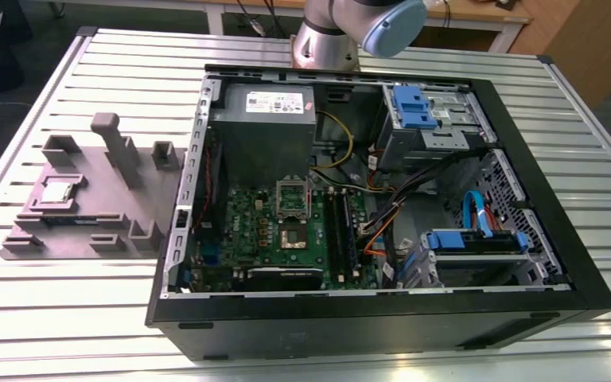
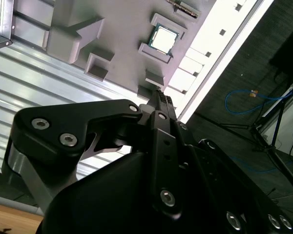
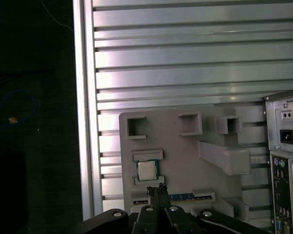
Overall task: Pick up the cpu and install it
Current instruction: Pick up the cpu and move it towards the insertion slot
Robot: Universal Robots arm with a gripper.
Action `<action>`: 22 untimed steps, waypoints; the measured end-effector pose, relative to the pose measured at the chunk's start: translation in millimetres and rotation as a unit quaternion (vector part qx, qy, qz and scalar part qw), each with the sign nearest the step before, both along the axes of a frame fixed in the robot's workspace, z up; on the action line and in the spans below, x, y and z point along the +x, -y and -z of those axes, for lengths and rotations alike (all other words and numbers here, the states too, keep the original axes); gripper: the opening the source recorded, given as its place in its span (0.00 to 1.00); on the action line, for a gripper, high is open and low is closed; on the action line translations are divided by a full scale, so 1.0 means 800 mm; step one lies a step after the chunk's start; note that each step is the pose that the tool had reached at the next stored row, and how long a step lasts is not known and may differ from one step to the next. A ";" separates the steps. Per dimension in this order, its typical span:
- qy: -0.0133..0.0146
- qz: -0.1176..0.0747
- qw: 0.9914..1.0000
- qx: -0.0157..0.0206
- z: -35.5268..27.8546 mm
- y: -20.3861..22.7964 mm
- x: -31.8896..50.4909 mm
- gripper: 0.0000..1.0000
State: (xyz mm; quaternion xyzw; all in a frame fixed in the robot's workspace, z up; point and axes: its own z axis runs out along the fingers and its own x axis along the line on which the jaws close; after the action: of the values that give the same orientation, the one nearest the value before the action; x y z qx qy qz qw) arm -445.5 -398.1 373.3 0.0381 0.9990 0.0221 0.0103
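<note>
The cpu (image 1: 60,191) lies flat, shiny side up, in a square recess of a grey fixture plate (image 1: 125,239). The plate sits on the slatted metal worktop (image 1: 51,318), just beside the open computer case (image 1: 391,318) on the exterior view's left. In both wrist views the cpu (image 2: 162,38) (image 3: 146,170) is seated between low raised blocks of the plate, nothing touching it. The claw (image 3: 157,189) is closed and empty, its narrow black fingertips (image 3: 161,187) drawn together with no gap between them. In the second wrist view the claw (image 2: 159,97) hangs above the plate near the cpu, clear of it. Inside the case the green motherboard (image 1: 252,239) lies flat, and its socket (image 1: 289,231) stands open with the metal frame swung up. The large grey power-supply box (image 1: 268,119) sits beyond the motherboard, towards the arm (image 1: 337,32) at the far edge of the worktop. A thin green-blue strip of board (image 3: 185,197) rests in a slot of the plate near the cpu.
</note>
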 end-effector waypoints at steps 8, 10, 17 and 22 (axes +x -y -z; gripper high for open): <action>0.000 0.000 1.000 0.000 0.0000 0.0000 0.000 0.41; 0.000 0.000 1.000 0.000 0.0000 0.0000 0.000 0.47; -0.008 -0.006 1.000 -0.001 0.0037 -0.0001 0.000 0.53; -0.016 -0.008 1.000 -0.004 0.0045 0.0000 0.001 0.53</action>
State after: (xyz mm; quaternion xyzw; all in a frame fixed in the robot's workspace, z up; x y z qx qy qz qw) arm -445.0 -398.1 369.6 0.0307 0.9994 0.0176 -0.0054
